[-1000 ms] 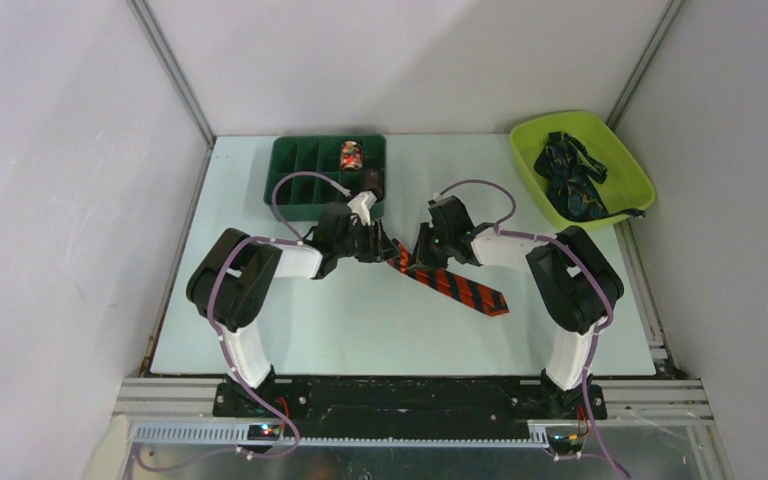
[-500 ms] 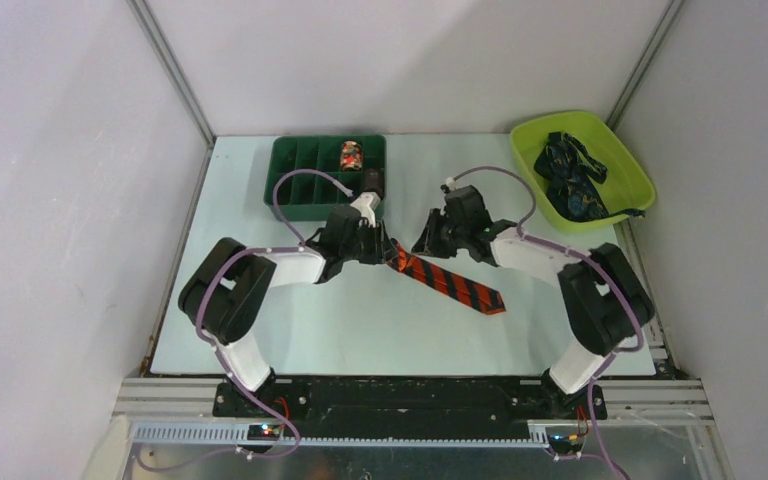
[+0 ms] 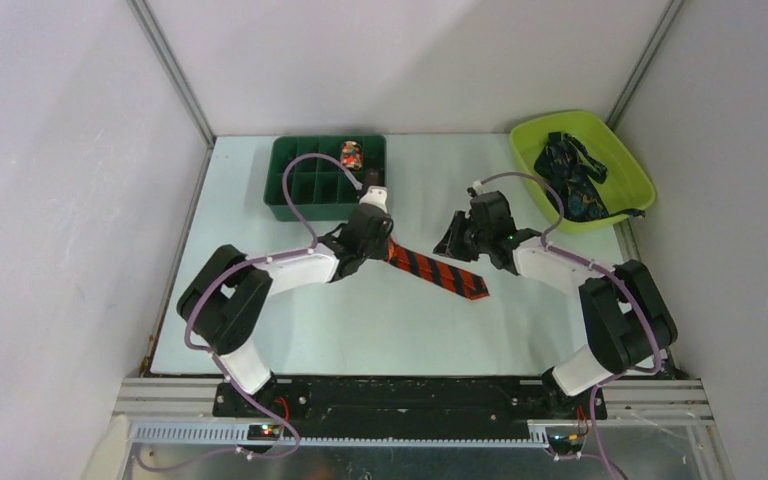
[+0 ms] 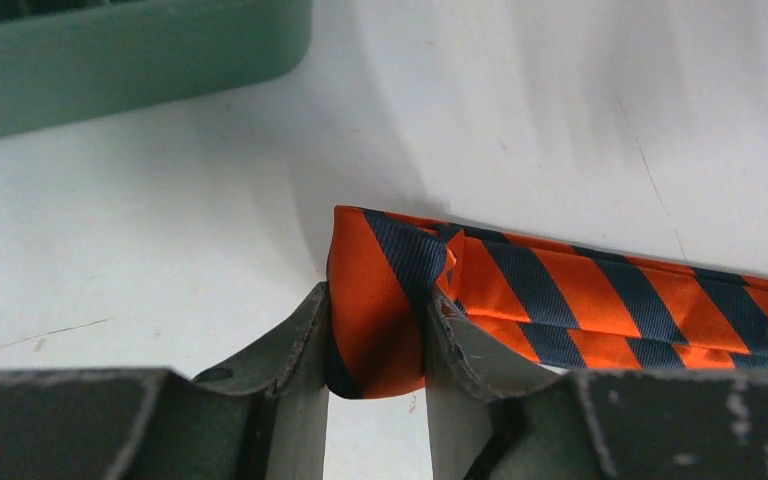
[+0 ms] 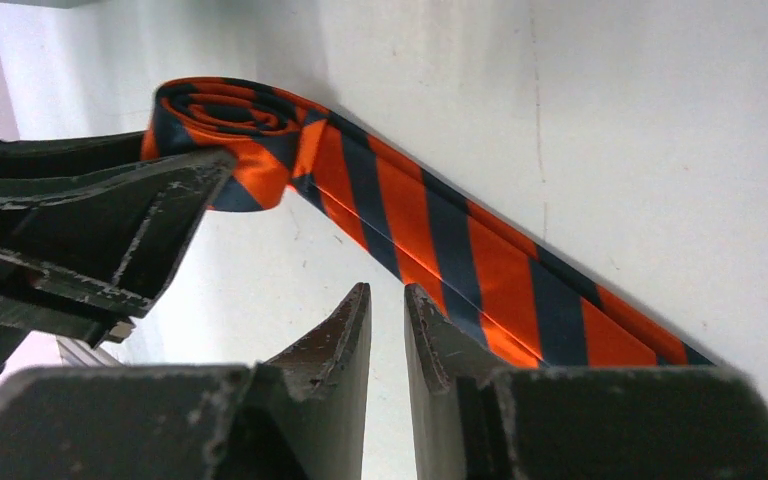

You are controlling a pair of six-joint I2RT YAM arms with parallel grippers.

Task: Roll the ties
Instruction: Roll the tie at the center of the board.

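An orange tie with dark navy diagonal stripes (image 3: 432,272) lies slanted across the middle of the table. Its upper-left end is wound into a small roll (image 5: 222,112). My left gripper (image 4: 375,295) is shut on that roll, one finger on each side, and shows in the top view (image 3: 385,243) just in front of the green tray. My right gripper (image 5: 387,292) hovers to the right of the strip (image 3: 453,240). Its jaws stand a narrow gap apart with nothing between them. The tie's pointed wide end (image 3: 475,290) rests flat on the table.
A dark green compartment tray (image 3: 325,141) at the back left holds two rolled ties, one patterned and one dark. A lime bin (image 3: 628,170) at the back right holds a heap of dark navy ties (image 3: 568,178). Purple cables loop over both arms.
The left gripper closed further on the roll and drew it toward the tray, dragging the strip left. The right gripper backed off to the right, away from the tie.
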